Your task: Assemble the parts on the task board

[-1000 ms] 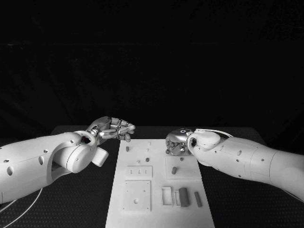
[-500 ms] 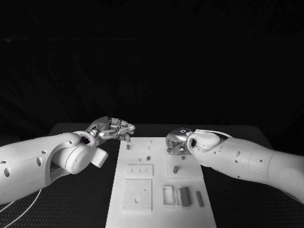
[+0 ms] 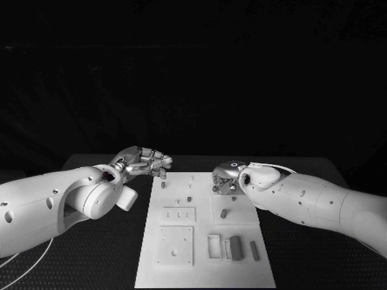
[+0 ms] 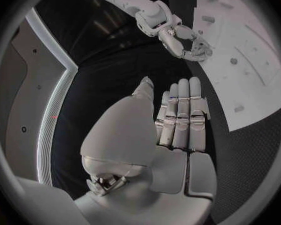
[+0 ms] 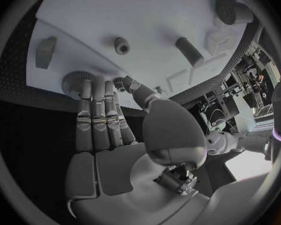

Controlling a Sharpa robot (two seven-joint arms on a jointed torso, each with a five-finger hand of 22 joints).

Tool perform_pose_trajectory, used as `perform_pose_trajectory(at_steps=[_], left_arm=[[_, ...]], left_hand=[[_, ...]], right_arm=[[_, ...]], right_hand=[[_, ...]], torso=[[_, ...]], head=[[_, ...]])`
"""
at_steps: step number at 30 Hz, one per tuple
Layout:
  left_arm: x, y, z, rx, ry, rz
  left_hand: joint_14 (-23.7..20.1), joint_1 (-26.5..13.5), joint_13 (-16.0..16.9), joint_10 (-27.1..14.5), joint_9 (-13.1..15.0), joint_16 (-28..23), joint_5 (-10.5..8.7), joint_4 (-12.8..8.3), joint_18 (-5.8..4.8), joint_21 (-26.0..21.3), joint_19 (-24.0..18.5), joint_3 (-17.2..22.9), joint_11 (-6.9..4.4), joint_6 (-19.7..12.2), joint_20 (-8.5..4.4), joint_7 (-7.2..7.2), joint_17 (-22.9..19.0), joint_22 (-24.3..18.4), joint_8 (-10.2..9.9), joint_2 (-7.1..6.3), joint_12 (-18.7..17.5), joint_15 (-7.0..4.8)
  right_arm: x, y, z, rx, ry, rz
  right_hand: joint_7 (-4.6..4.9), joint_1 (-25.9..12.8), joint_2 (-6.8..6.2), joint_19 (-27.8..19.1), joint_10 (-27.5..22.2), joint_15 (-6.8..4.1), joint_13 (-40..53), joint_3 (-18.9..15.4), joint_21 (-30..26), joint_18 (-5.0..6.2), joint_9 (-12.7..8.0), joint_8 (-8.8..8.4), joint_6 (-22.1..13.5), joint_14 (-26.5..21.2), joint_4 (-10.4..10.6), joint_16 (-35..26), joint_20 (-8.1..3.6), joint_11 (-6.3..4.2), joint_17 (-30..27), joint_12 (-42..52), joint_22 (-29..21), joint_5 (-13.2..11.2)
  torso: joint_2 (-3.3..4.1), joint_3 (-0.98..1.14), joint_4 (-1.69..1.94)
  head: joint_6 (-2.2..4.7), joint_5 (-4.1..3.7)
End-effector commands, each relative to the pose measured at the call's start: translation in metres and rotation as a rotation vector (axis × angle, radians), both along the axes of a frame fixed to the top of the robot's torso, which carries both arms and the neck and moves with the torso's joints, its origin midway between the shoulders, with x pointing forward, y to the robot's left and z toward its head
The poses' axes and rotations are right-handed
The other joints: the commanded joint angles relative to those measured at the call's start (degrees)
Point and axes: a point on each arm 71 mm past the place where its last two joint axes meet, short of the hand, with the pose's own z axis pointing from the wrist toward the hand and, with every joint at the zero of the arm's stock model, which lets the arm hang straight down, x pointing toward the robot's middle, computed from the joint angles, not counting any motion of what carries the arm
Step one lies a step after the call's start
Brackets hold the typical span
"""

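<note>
Black surface, white board mid-table, small parts lying on it.
Head view: left hand and right hand over the board's far end. Wrist views: both part open, holding nothing; a part needs picking next.

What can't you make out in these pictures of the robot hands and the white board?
- Head view: the right robot hand covers the far right part of the task board, hiding whatever is under its fingers.
- Head view: the small parts are too small to tell their shapes.
- Right wrist view: the fingers hide whether their tips touch the round part.
</note>
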Motion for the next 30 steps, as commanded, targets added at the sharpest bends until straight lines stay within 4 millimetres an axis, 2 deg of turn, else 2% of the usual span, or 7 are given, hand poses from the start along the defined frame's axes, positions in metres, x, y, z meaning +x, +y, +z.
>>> perform_pose_trajectory(at_steps=[1,10,20,22,30], left_arm=[[0.000,-0.002,0.004,-0.007,-0.018,-0.010],[0.000,-0.004,0.004,-0.007,-0.019,-0.014],[0.000,-0.005,0.005,-0.008,-0.019,-0.018],[0.000,-0.006,0.006,-0.009,-0.021,-0.020],[0.000,-0.008,0.007,-0.009,-0.022,-0.025]], left_hand=[[0.0,-0.3,0.1,0.2,0.0,-0.4,0.21,0.0,0.32,-0.4,0.0,0.2,0.38,0.0,-0.45,0.23,0.1,-0.1,-0.3,-0.13,-0.4,0.29],[0.0,-0.4,0.1,0.3,0.0,-0.4,0.21,0.0,0.23,-0.5,0.0,0.3,0.39,0.0,-0.53,0.24,0.2,-0.1,-0.4,-0.07,-0.5,0.29],[0.0,-0.4,0.1,0.3,0.0,-0.5,0.21,0.0,0.14,-0.5,0.0,0.3,0.39,0.1,-0.63,0.23,0.2,-0.1,-0.4,-0.03,-0.6,0.29],[0.0,-0.4,0.1,0.3,0.0,-0.5,0.21,0.0,0.12,-0.5,0.0,0.3,0.39,0.1,-0.65,0.23,0.3,-0.1,-0.4,-0.04,-0.7,0.29],[0.0,-0.3,0.2,0.3,0.0,-0.5,0.21,0.0,0.05,-0.6,0.0,0.3,0.38,0.1,-0.72,0.22,0.3,-0.1,-0.5,-0.05,-0.7,0.29]], right_arm=[[0.001,-0.001,-0.001,-0.018,0.003,-0.004],[0.000,0.002,-0.003,-0.016,0.014,0.004],[0.000,0.004,-0.004,-0.018,0.027,0.007],[-0.001,0.007,-0.005,-0.017,0.030,0.012],[-0.001,0.010,-0.006,-0.021,0.037,0.013]], right_hand=[[-0.15,0.1,0.26,0.2,0.5,0.04,0.1,0.1,0.3,0.37,-0.1,-0.16,0.2,0.5,0.0,-0.2,-0.17,0.01,0.2,-0.3,1.4,0.3],[-0.40,0.2,0.45,0.4,0.8,-0.07,0.4,0.1,0.5,0.37,0.0,0.09,0.9,0.7,0.1,-0.1,-0.25,-0.12,0.5,-0.4,1.4,0.3],[-0.44,-0.4,0.16,0.6,1.1,-0.15,0.6,-0.2,0.7,0.37,-0.1,0.03,1.1,0.9,0.1,-0.1,-0.28,-0.23,0.8,-0.3,1.4,0.3],[-0.46,-0.4,0.20,0.6,1.2,-0.18,0.7,-0.2,0.8,0.37,-0.1,0.04,1.1,0.9,0.1,-0.1,-0.30,-0.25,0.9,-0.3,1.4,0.3],[-0.56,-0.5,0.42,0.7,1.3,-0.24,0.8,-0.1,0.9,0.37,0.0,0.12,1.4,1.0,0.1,-0.1,-0.37,-0.32,1.0,-0.4,1.4,0.3]], torso=[[0.09,0.00,-0.03],[0.10,-0.04,-0.06],[0.20,-0.08,0.02],[0.26,-0.08,-0.05],[0.33,-0.09,-0.04]], head=[[-0.11,-0.08],[-0.71,-0.05],[-0.87,-0.11],[-0.89,0.01],[-1.30,0.15]])
